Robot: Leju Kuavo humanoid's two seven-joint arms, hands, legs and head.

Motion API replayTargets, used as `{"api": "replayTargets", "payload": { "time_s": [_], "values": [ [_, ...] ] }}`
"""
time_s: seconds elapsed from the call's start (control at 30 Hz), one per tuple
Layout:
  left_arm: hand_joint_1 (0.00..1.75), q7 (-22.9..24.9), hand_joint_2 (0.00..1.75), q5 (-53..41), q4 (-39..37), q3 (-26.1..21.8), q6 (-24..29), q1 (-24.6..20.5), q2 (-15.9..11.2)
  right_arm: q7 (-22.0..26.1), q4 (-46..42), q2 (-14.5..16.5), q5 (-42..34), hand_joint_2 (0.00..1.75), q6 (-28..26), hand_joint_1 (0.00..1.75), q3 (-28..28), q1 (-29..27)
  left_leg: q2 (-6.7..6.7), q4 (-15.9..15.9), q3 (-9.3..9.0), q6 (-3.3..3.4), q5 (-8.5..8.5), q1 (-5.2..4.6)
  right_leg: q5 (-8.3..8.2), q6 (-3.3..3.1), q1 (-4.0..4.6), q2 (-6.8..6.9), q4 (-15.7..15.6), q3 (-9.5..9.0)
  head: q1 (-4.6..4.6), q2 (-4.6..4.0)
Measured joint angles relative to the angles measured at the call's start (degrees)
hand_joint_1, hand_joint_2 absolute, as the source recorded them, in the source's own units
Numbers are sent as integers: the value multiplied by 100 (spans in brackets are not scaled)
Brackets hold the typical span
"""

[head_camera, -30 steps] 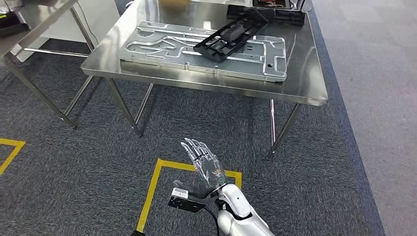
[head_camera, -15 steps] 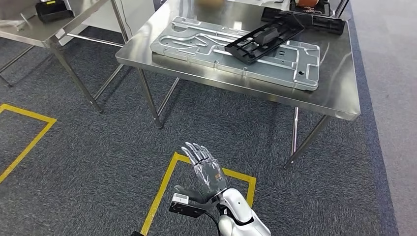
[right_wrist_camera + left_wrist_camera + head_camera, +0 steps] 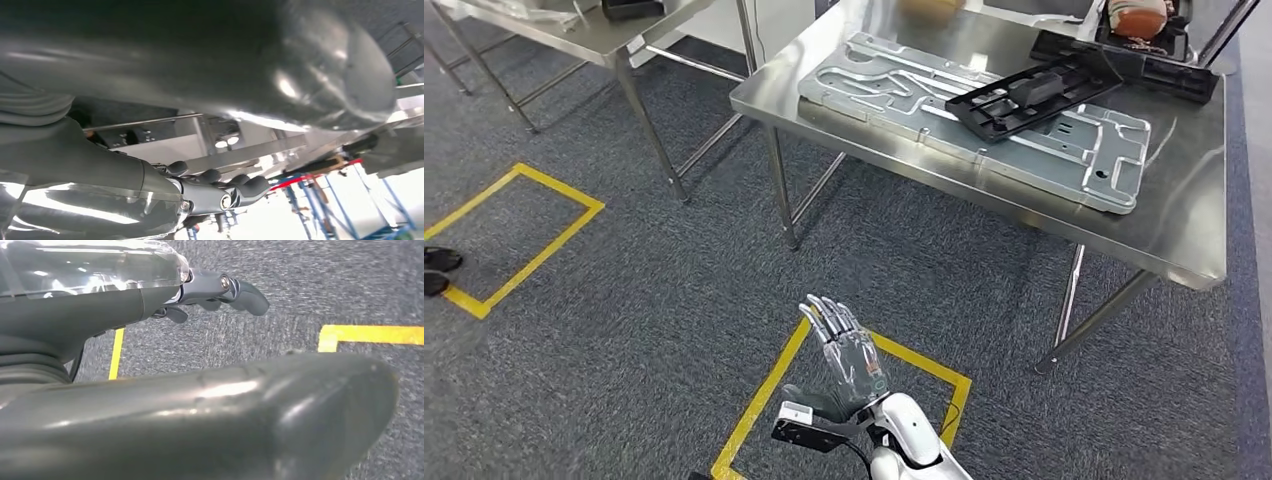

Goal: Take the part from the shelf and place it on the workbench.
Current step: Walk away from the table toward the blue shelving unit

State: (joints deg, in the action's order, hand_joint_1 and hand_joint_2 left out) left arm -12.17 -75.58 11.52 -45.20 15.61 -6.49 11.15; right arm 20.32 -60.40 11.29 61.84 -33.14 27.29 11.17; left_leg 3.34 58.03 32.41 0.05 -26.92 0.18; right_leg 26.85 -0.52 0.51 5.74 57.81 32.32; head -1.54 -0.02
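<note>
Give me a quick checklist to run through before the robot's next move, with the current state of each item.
1. Left hand free to take a part: ok, fingers apart, holding nothing, raised over the carpet.
2. Right hand free: ok, its fingers are open and hold nothing.
3. Shelf with the part in sight: cannot tell, no shelf is clearly identifiable.
4. Workbench ahead to the right: ok, in view.
5. Room on the workbench: not ok in the middle, where a grey metal plate lies with a black plastic frame on it.
6. Floor path: ok near the yellow floor marking; dark shoes sit at the left edge.
</note>
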Motion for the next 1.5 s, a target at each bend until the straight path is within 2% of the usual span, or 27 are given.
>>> {"api": "replayTargets", "payload": {
  "time_s": [0.07,0.1,0.13,0.2,0.23,0.27,0.3,0.33,0.4,0.43,0.47,0.5,0.6,0.73,0.93,1.07,1.13,1.2,1.23,1.27,1.3,1.33,1.37,1.4,1.43,1.47,1.5],
  "values": [
    [0,-1,0,25,-1,-1,12,16,-1,58,24,17,11,0,-49,0,-1,-11,-104,-15,15,54,41,5,5,52,-6,55,9,-2,0,0],
    [0,-1,0,34,-1,-2,21,24,-1,91,43,30,7,0,-66,0,-1,-14,-144,-31,20,85,66,16,51,89,-19,-12,55,11,-1,0],
    [0,-2,0,38,-1,-3,30,24,1,128,65,39,-3,0,-88,0,-1,-14,-178,-47,28,117,93,27,161,127,-35,-136,194,67,0,0],
    [0,-10,0,44,0,-6,48,10,4,209,137,48,-22,0,-162,0,-1,-28,-241,-59,61,162,132,40,546,188,-71,-435,821,345,0,0],
    [0,-14,0,49,0,-7,54,7,5,249,180,49,-27,0,-226,0,-1,-44,-284,-57,82,173,142,39,735,203,-80,-509,1218,529,1,0],
    [0,-17,0,54,0,-9,61,11,6,289,226,51,-28,0,-308,0,-1,-65,-333,-54,98,175,149,37,841,213,-85,-537,1526,673,1,0],
    [0,-18,0,60,0,-11,66,18,6,334,264,59,-9,0,-401,0,-2,-88,-389,-49,107,171,155,36,829,214,-87,-547,1639,722,1,0],
    [0,-18,0,66,0,-13,71,23,8,387,290,69,36,0,-492,0,-10,-108,-443,-44,110,165,159,36,709,205,-88,-555,1527,662,1,0],
    [0,-18,0,75,-1,-16,85,23,18,560,276,120,282,0,-607,0,-89,-152,-526,-32,107,152,162,36,304,153,-87,-605,789,292,1,0],
    [0,-18,0,76,-1,-17,91,21,26,685,213,166,464,0,-628,0,-184,-190,-556,-19,112,136,160,25,164,119,-81,-641,411,115,1,0],
    [0,-17,0,75,-1,-19,98,21,32,849,121,224,648,0,-638,0,-325,-237,-585,-10,125,112,163,17,85,89,-74,-670,151,0,1,0],
    [0,-16,0,69,-2,-20,104,23,35,1030,10,298,771,0,-643,0,-505,-290,-608,3,142,91,160,6,67,73,-74,-689,20,-45,0,0],
    [0,-5,0,51,-2,-22,123,30,38,1479,-223,460,803,0,-661,0,-1066,-417,-619,8,165,70,159,5,58,74,-65,-692,-22,-40,-1,0],
    [0,4,0,92,-2,-45,151,22,38,1431,22,500,430,0,-662,0,-1418,-406,-617,-32,155,25,189,26,47,38,-40,-693,-18,-33,-1,0],
    [0,-8,0,101,-2,-66,148,19,37,939,1159,479,-34,0,-568,0,-1158,-200,-617,-47,154,-15,206,44,42,9,-22,-692,-15,-26,-1,0],
    [0,-36,0,84,0,-67,127,13,36,503,1889,463,11,0,-421,0,-869,-65,-614,-161,99,69,255,46,20,68,-39,-682,-81,-58,0,0],
    [0,-48,0,69,0,-67,119,5,45,424,2283,429,-69,0,-339,0,-759,13,-608,-340,13,92,346,91,228,109,-36,-662,165,29,0,0],
    [0,-43,0,55,-1,-68,116,1,48,424,2699,378,-171,0,-271,0,-685,49,-617,-395,-5,99,382,116,622,165,-88,-646,829,327,-1,0],
    [0,-35,0,52,-1,-68,116,2,49,433,2888,348,-203,0,-241,0,-662,44,-634,-387,7,88,383,122,759,198,-123,-644,1151,479,-1,0],
    [0,-25,0,53,-2,-68,116,5,49,445,3064,316,-221,0,-219,0,-643,34,-664,-368,26,70,380,136,796,236,-160,-642,1334,564,-1,0],
    [0,-13,0,57,-2,-68,116,7,51,452,3218,289,-227,0,-208,0,-628,28,-707,-335,48,39,372,159,718,279,-197,-643,1296,540,-1,0],
    [0,-3,0,66,-2,-69,118,6,53,455,3349,265,-228,0,-206,0,-612,30,-757,-289,74,-1,357,189,550,323,-235,-657,1044,405,-1,0],
    [0,4,0,75,-2,-69,120,4,56,457,3458,247,-226,0,-208,0,-594,41,-811,-225,104,-49,333,219,369,369,-282,-730,650,196,0,0],
    [0,9,0,84,-1,-70,124,0,59,453,3547,236,-216,0,-209,0,-575,56,-859,-162,137,-104,304,235,252,389,-291,-829,317,14,0,0],
    [0,12,0,90,-1,-70,128,-6,63,440,3621,226,-201,0,-208,0,-557,70,-900,-108,166,-154,281,240,189,367,-303,-909,92,-106,-1,0],
    [0,14,0,92,0,-70,131,-10,67,416,3686,218,-174,0,-204,0,-538,82,-936,-77,192,-201,270,239,184,321,-289,-966,1,-151,-2,0],
    [0,16,0,94,-1,-70,133,-10,70,386,3745,213,-140,0,-192,0,-518,93,-973,-76,211,-246,277,239,195,253,-256,-954,24,-139,-2,0]
  ]
}}
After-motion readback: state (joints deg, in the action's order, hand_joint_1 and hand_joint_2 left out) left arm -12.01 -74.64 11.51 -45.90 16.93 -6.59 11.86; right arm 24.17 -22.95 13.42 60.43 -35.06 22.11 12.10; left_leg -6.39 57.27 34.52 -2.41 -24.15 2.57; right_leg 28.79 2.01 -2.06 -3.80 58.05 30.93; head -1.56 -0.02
